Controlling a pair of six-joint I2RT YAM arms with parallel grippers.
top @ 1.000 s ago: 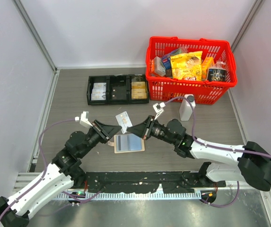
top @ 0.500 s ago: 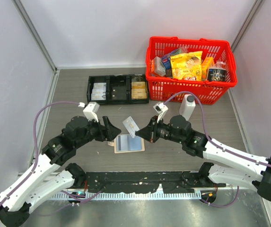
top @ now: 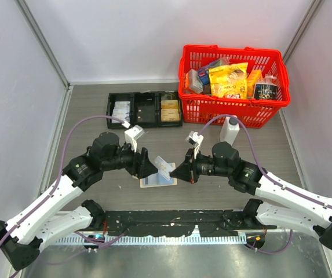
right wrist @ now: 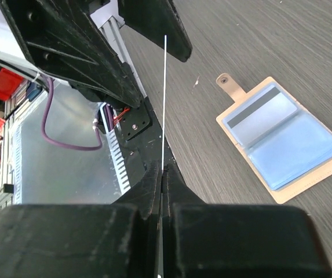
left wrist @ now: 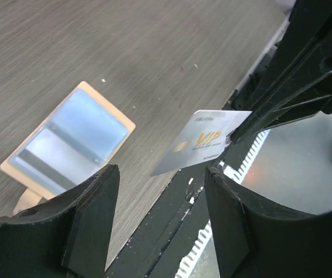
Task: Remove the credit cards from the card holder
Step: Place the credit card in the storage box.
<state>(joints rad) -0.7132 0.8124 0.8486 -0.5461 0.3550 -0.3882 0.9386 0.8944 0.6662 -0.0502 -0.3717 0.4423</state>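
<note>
The card holder [top: 154, 182] lies open on the table, tan with a pale blue shiny inside [left wrist: 67, 142]; a card with a dark stripe sits in one pocket [right wrist: 258, 108]. My right gripper [top: 175, 172] is shut on a silver-grey credit card marked VIP [left wrist: 203, 141], held in the air above the holder's right end. That card shows edge-on as a thin white line [right wrist: 164, 87] in the right wrist view. My left gripper [left wrist: 160, 214] stands open just left of the card, nothing between its fingers [left wrist: 90, 220].
A black three-compartment tray [top: 144, 109] sits at the back. A red basket [top: 233, 117] full of groceries stands back right, with a white bottle [top: 229, 132] in front of it. The black rail [top: 171, 223] runs along the near edge.
My left gripper has opened and let go of the card, then swung right beside it. The right gripper has carried the card nearer, over the holder.
</note>
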